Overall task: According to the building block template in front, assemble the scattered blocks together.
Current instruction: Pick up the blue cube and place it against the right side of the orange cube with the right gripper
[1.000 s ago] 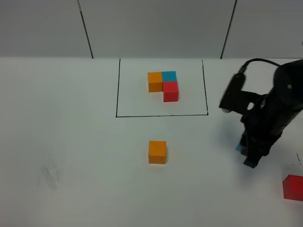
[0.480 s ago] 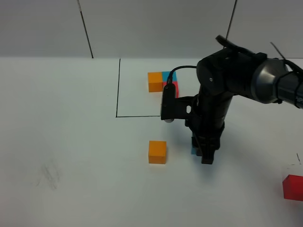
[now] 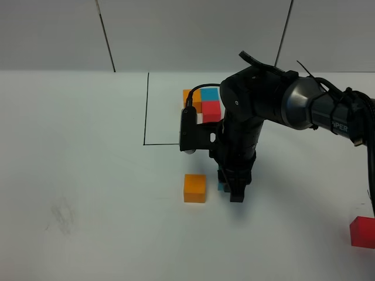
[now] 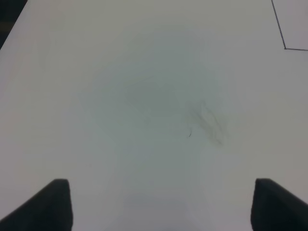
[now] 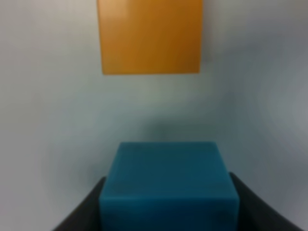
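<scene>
Right end effector (image 3: 233,192) is clamped on the plain cyan-blue cube (image 5: 168,185), just right of the loose orange cube (image 3: 194,188) with a small gap between them. The cyan-blue cube is held above the white desk (image 3: 88,175). I'd square the faces, seat it flush on orange's right side, then release without shoving orange. Left end effector (image 4: 159,207) is wide, holding nothing. Loose red cube (image 3: 362,232) sits far right of orange, path looks free. The black-framed orange/cyan/red template cluster (image 3: 211,110) is behind orange, partly hidden by the arm.
</scene>
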`<action>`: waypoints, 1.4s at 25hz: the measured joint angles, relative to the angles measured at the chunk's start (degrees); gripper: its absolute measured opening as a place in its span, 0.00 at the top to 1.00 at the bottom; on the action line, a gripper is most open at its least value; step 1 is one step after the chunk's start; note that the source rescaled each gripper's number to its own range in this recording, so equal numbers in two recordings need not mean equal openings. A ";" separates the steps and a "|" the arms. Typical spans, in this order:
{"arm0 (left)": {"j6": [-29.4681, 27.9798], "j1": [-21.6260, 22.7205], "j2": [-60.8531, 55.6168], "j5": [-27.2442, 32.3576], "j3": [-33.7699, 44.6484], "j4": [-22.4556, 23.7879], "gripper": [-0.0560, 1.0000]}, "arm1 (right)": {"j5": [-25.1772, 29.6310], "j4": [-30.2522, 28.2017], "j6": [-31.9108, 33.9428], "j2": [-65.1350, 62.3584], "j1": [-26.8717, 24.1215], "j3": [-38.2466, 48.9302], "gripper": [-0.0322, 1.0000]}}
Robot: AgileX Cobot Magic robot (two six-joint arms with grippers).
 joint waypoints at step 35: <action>-0.06 0.00 0.00 0.00 0.00 0.00 0.33 | -1.27 0.00 0.11 0.61 2.21 -0.04 0.77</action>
